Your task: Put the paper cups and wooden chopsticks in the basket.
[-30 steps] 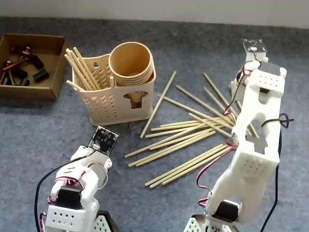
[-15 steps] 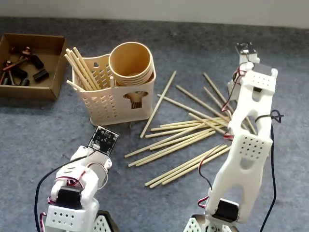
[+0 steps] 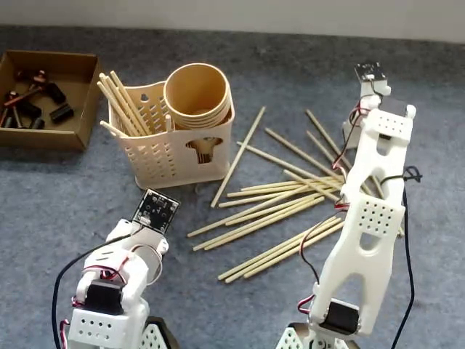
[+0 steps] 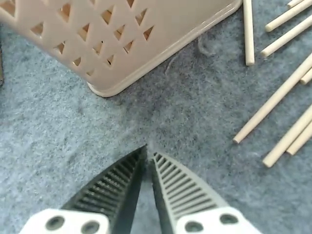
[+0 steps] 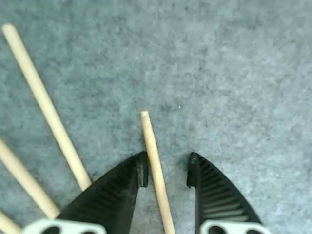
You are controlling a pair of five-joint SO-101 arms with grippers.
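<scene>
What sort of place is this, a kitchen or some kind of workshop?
Probably a hobby or lab robotics bench: one white plastic arm and another stand at a grey felt-covered table, with a cardboard box of small dark parts beside the basket.

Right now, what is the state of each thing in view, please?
basket: upright, partly filled.
paper cups: stacked, upright in the basket.
chopsticks in the basket: standing, leaning.
loose chopsticks: lying scattered on the table.
cardboard box: open.
left gripper: shut, empty.
right gripper: open, one chopstick between its jaws.
</scene>
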